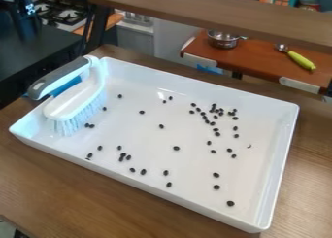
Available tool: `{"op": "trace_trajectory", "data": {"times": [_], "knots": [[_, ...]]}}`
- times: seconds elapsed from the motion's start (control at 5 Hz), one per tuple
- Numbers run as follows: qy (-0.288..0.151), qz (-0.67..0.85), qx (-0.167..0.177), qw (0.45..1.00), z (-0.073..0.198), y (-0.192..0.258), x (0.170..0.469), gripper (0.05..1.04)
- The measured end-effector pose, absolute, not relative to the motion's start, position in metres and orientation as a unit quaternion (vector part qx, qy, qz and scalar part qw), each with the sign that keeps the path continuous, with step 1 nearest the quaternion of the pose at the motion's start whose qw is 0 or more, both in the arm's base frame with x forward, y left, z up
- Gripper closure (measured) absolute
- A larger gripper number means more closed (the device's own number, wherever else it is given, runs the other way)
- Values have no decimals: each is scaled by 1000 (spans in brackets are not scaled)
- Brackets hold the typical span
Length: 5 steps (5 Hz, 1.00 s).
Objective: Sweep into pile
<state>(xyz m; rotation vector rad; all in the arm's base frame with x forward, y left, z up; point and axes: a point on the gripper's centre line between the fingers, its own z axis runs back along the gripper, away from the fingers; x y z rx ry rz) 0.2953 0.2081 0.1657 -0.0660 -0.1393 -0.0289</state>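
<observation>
Cam. view, tray insp.: you had the brush (76,103) parked in the LH corner of the white tray (207,88), approx. upright on a tilt, bristles (76,123) facing the tray floor, grey handle (59,77) raised over the tray's LH rim. Judged reason: the wall seemed to prop it, and the raised handle left you a grab pt. clear of the tray floor. Bristle-to-floor contact n/v (not verified).

Dark beans (176,148) lay loose across the tray floor. Densest group (217,110) sat near the tray's far wall, toward its RH end; the rest were spread singly or in small sets, incl. a few beside the bristles. No single pile formed; in my judgement, sweep at an early stage. The high walls presumably served to contain strays. Rec.: you needed a firm hold on the handle, then short, low strokes toward that densest group; too fast a stroke could have scattered beans along the walls.

Gripper: you had no basis here to say whether it was spread or clamped; state undetermined.

Surrounds: wooden table (97,203) under the tray; metal pot (224,40) and green-handled utensil (301,60) on a shelf (259,57) beyond the tray's far wall, apart from the work.
</observation>
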Motion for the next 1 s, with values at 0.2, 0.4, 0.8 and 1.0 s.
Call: {"op": "trace_trajectory", "data": {"times": [0.2,0.4,0.8,1.0], "knots": [[-56,-9,-44,997,154,208,295,84],[-34,19,-45,998,142,194,300,83],[-19,3,-53,998,117,168,304,83],[-26,-7,-33,999,113,163,306,84]]}}
